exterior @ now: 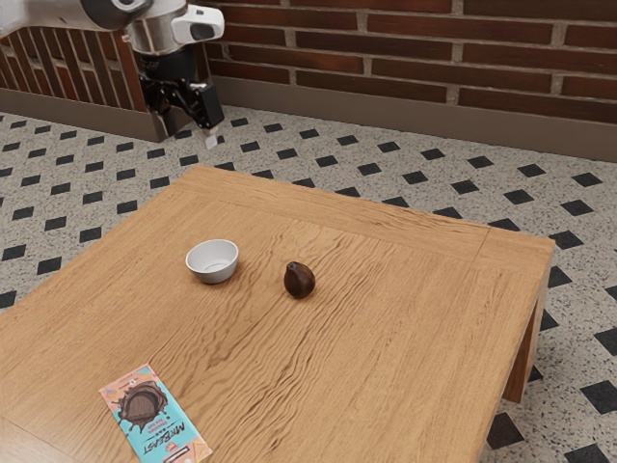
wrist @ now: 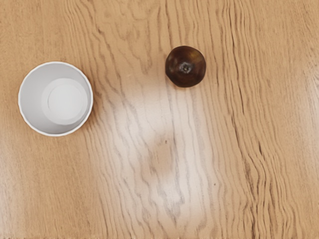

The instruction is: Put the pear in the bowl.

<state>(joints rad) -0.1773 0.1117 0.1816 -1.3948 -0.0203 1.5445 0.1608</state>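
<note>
Chocolate bar (exterior: 154, 415) before you reads "MrBeast". Wooden worktop (exterior: 386, 338) also carries brown pear (exterior: 300, 281) near white bowl (exterior: 212, 261). Can't tell you the jaws' spread.

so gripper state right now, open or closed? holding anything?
Gripper: can't tell open or closed; not holding the pear or bowl, both on the table.

Dark brown pear (exterior: 300, 281), white bowl (exterior: 213, 261)
</note>
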